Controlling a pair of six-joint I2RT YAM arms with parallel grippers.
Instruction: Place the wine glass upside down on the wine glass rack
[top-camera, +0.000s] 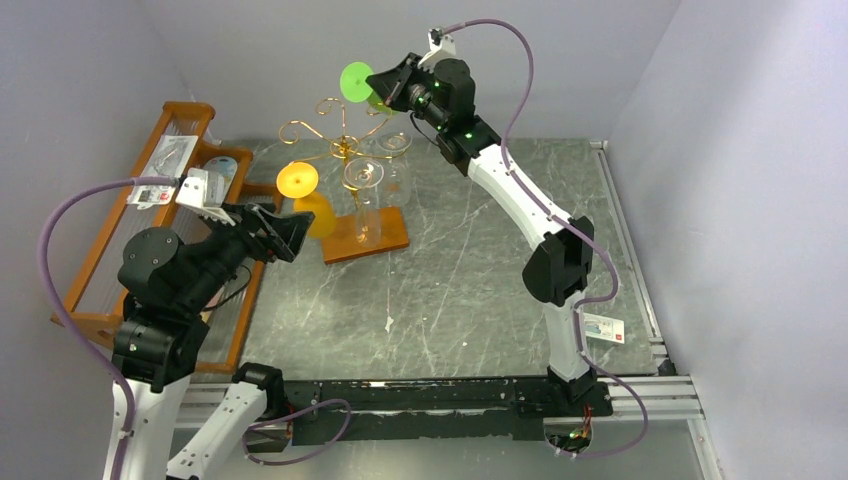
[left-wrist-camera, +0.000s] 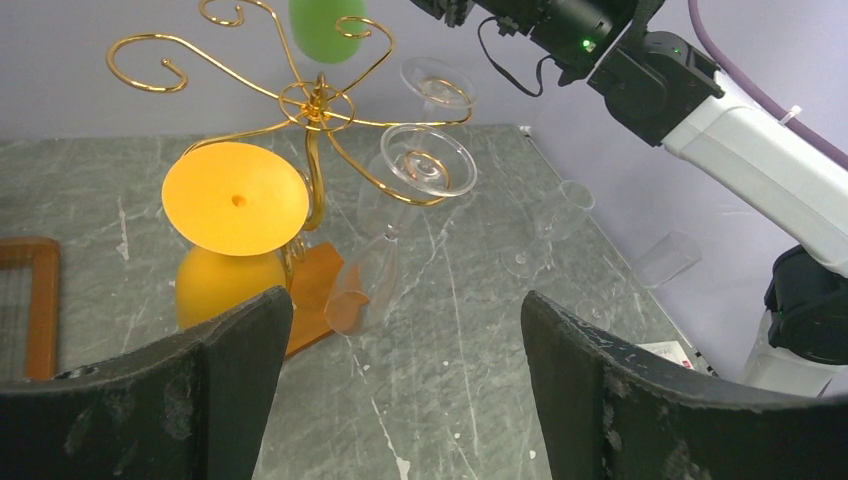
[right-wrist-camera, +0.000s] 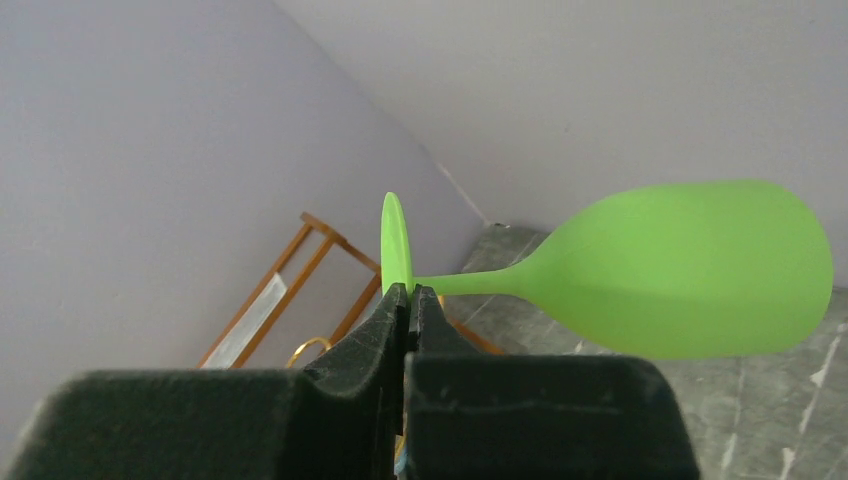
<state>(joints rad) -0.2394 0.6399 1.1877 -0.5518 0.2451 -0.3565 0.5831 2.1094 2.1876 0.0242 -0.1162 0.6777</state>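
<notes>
One green wine glass (right-wrist-camera: 690, 270) held high above the wine glass rack (top-camera: 340, 140)
Its stem sits clenched in the right jaws beside the foot, crosswise to them, bowl over the rack's gold scrolls; the left jaws gape empty.

Right gripper (right-wrist-camera: 410, 296) fingers pinched tight on the foot disc of the green wine glass (right-wrist-camera: 690, 270). Glass lies sideways, bowl to the right. Wooden shelf frame (right-wrist-camera: 300, 275) and a gold wire curl (right-wrist-camera: 303, 349) behind, grey marble table (right-wrist-camera: 790, 400) below.
</notes>
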